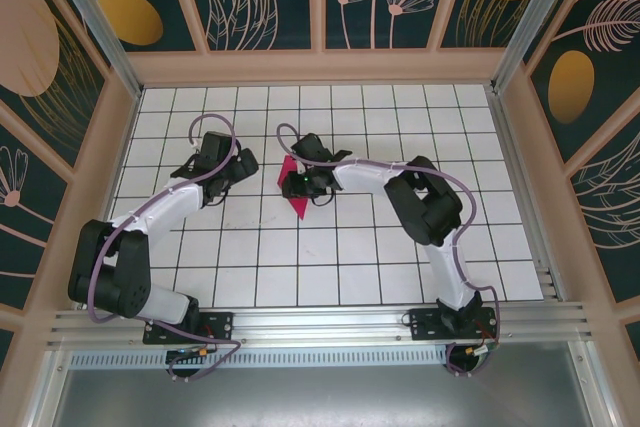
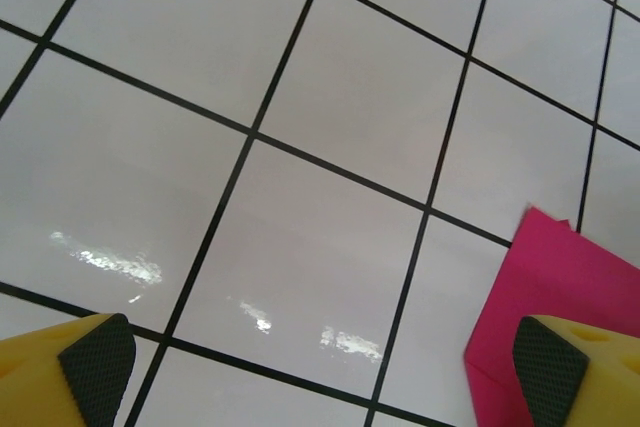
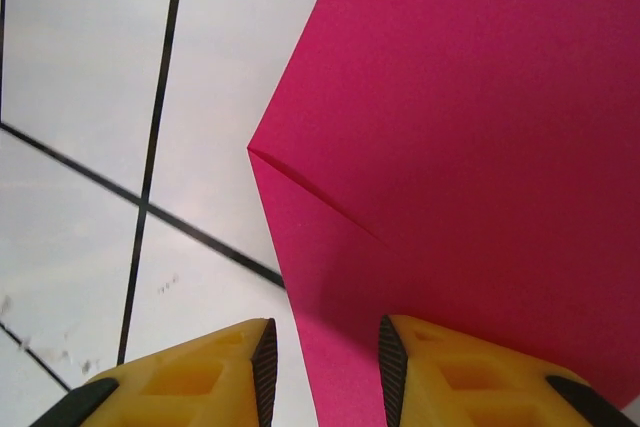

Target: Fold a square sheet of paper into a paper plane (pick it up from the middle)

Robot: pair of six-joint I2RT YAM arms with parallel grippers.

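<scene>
**Square sheet of paper** (image 1: 298,206): one item, thin, matte magenta-pink, no print.
- State: no longer a flat square. A straight crease runs in diagonally from a corner on one edge.
- Pose: from above it shows as a narrow shape, its point toward the near edge.
- Location: on the white grid table (image 1: 330,267), around mid-depth, slightly left of centre.

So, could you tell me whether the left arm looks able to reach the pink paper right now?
Probably yes: the left gripper is open, the pink paper lies off to its right and below its fingers, nothing lies between. The right gripper over the paper may crowd it.
</scene>
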